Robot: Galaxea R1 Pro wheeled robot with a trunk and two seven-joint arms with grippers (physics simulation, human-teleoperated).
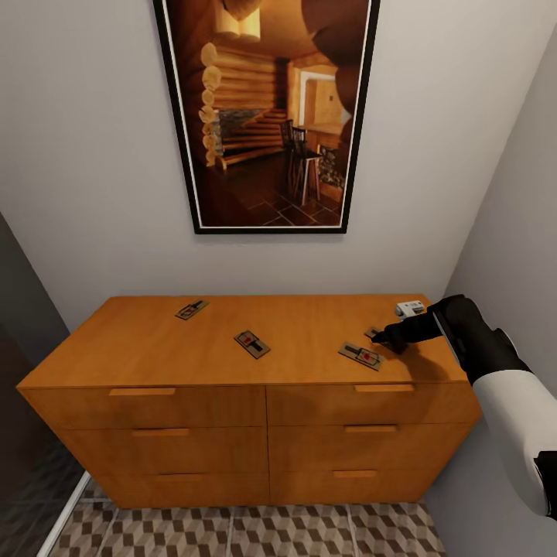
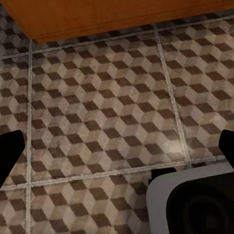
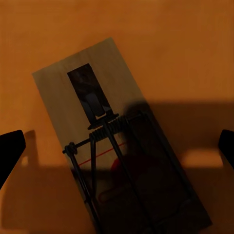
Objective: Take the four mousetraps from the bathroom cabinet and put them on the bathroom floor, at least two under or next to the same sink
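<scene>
Several mousetraps lie flat on the top of the cabinet (image 1: pixel 155 348): one at the back left (image 1: pixel 192 309), one in the middle (image 1: pixel 252 343), one near the front right (image 1: pixel 362 356). A further mousetrap (image 1: pixel 373 333) is partly hidden under my right gripper (image 1: pixel 385 338). In the right wrist view this mousetrap (image 3: pixel 97 112) lies close below the right gripper (image 3: pixel 117 146), which is open, its dark fingertips (image 3: pixel 9 151) far apart on either side. My left gripper (image 2: pixel 117 151) is open and empty over the bathroom floor (image 2: pixel 97 112).
A large framed picture (image 1: pixel 267 116) hangs on the wall behind the cabinet. A side wall (image 1: pixel 510 232) stands close on the right. The cabinet's lower edge (image 2: pixel 122 19) and part of the robot's base (image 2: pixel 195 204) appear in the left wrist view.
</scene>
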